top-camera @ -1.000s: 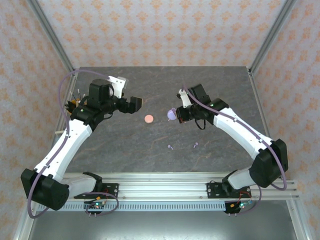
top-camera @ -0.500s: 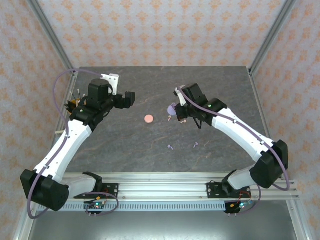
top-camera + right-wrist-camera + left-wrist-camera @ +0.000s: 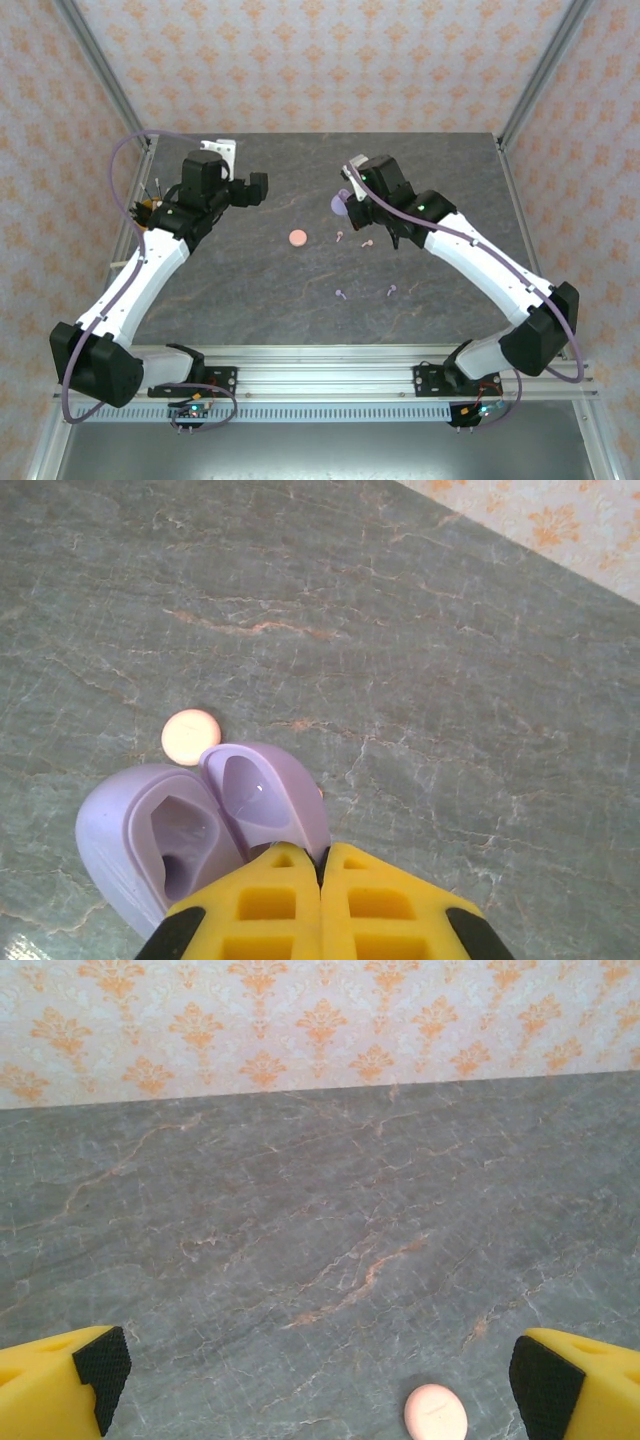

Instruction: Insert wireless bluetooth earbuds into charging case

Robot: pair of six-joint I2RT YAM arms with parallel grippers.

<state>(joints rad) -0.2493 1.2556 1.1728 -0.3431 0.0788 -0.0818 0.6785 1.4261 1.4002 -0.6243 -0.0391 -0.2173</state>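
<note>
Earbuds loose on table, R gripper clamped on open lilac case, L gripper apart: next, prob. set case down.

2 white arms with black joints, lilac cables, yellow claw fingers, black pads

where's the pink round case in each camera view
Top external: pink round case near the picture's centre, slightly left.
Left wrist: pink round case at the bottom edge, right of centre.
Right wrist: pink round case left of centre, just above the open lilac case.
Shared landmark: the grey veined tabletop it lies on.
</note>
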